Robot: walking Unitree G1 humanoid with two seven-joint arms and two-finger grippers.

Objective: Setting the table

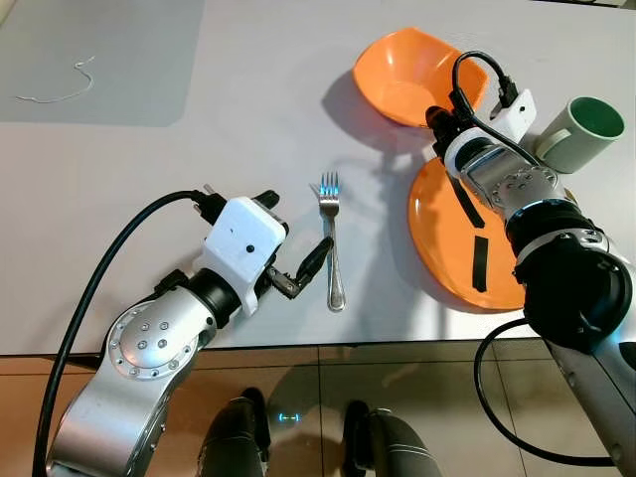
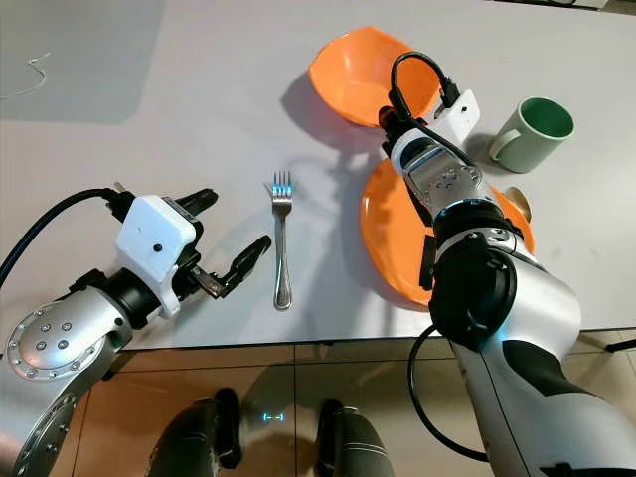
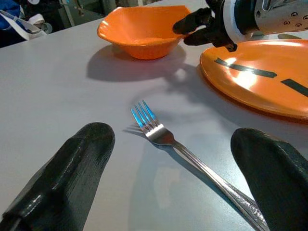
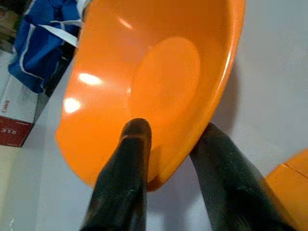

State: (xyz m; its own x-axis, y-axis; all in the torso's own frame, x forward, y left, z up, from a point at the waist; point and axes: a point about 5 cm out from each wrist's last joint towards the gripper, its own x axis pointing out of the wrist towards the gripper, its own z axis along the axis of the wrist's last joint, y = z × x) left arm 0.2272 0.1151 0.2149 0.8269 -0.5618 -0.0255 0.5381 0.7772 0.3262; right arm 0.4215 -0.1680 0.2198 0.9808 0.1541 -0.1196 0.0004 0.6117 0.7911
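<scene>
A silver fork (image 1: pixel 333 243) lies on the white table, tines pointing away from me. My left gripper (image 1: pixel 296 224) hovers open just to the fork's left, and the fork (image 3: pixel 159 134) shows between its fingers (image 3: pixel 72 173). An orange bowl (image 1: pixel 407 70) stands tilted at the back. My right gripper (image 4: pixel 171 139) is shut on its near rim, one finger inside and one outside. An orange plate (image 1: pixel 447 238) with black tape strips lies under the right forearm. A green mug (image 1: pixel 581 131) stands to the right.
A grey placemat (image 1: pixel 99 60) with a white thread (image 1: pixel 60 89) on it lies at the far left. The table's front edge (image 1: pixel 298 348) runs just before my left arm. A blue bag (image 4: pixel 43 43) lies beyond the table.
</scene>
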